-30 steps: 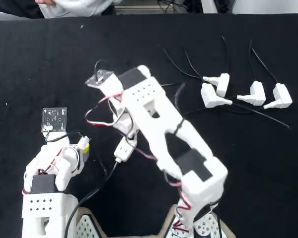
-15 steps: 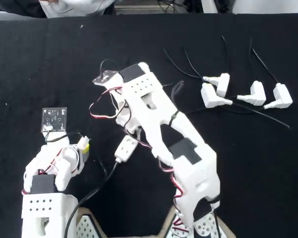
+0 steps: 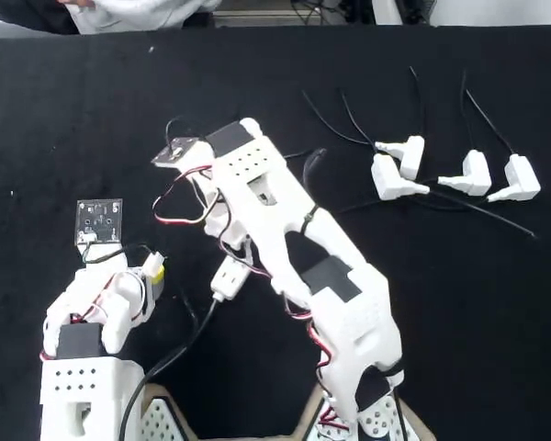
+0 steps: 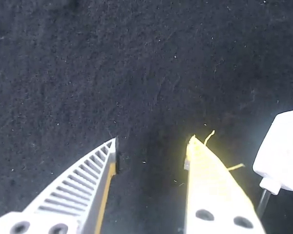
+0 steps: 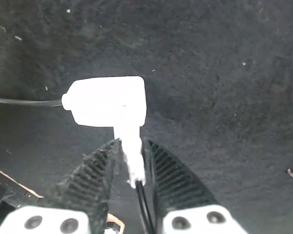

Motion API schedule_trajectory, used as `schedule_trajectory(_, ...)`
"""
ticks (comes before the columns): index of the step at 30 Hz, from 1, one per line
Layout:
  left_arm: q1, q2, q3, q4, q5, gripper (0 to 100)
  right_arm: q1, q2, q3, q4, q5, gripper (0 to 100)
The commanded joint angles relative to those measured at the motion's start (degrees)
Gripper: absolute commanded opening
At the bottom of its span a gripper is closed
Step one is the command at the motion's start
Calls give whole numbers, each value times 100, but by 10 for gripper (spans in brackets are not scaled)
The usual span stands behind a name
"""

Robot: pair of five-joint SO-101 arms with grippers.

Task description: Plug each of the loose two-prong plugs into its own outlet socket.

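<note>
Black cloth table [image 3: 92, 101]. Right gripper [image 5: 132, 146] is clamped narrow on the stem of a white plastic angled plug [image 5: 107, 100] with a black cord, its body just past the fingertips. Left gripper [image 4: 153, 141] is spread wide over bare cloth. Four loose white plugs [image 3: 395, 175] lie well off.

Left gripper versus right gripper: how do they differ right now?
The left gripper is open and empty; the right gripper is shut on the narrow end of a white plug. The left gripper looks white and yellow, the right gripper dark. Both point down at the black cloth.
</note>
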Motion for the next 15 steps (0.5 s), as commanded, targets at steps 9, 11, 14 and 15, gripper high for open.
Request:
schedule_trajectory(9, -66, -62, -84, 44, -62, 231, -35, 4, -4, -35, 387, 10)
schedule_trajectory(11, -66, -62, -84, 44, -62, 231, -9, 22, -57, -53, 422, 10)
schedule_trajectory(14, -66, -62, -84, 44, -62, 231, 0, 13, -145, -88, 422, 10)
schedule_trajectory(15, -66, -62, -84, 44, -62, 231, 0, 13, -189, -88, 422, 10)
